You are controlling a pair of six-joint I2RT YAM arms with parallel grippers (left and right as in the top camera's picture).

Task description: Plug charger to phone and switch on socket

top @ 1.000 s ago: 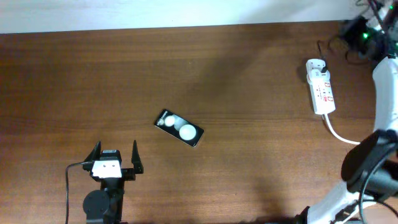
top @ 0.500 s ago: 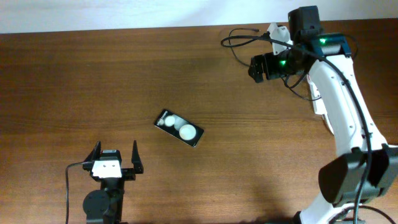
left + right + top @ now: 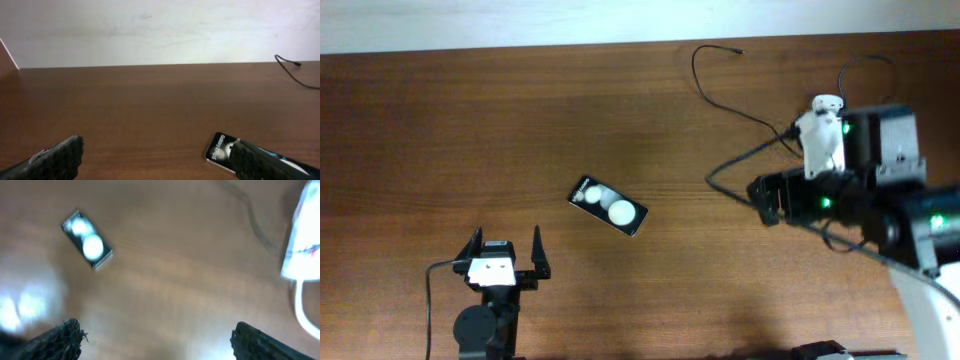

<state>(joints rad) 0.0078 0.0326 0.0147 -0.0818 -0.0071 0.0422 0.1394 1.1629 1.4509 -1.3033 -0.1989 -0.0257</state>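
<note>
The black phone (image 3: 608,205) lies tilted at the table's middle, and shows in the left wrist view (image 3: 219,149) and right wrist view (image 3: 87,240) too. The charger (image 3: 720,95) curls loose over the far right table, its plug tip (image 3: 739,50) near the back edge. The white socket (image 3: 823,135) is mostly hidden under my right arm; its end shows at the right wrist view's edge (image 3: 302,245). My right gripper (image 3: 160,340) hangs open above bare wood, holding nothing. My left gripper (image 3: 506,240) rests open near the front, the phone just beyond its right finger (image 3: 260,162).
The socket's thick white cord (image 3: 299,307) trails toward the near right. A pale wall (image 3: 160,30) runs along the table's far edge. The right arm's body (image 3: 880,190) covers the table's right side.
My right arm has swung from the far side of the table back over the socket. The charger now lies loose with its tip near the back edge. The left arm is still.
</note>
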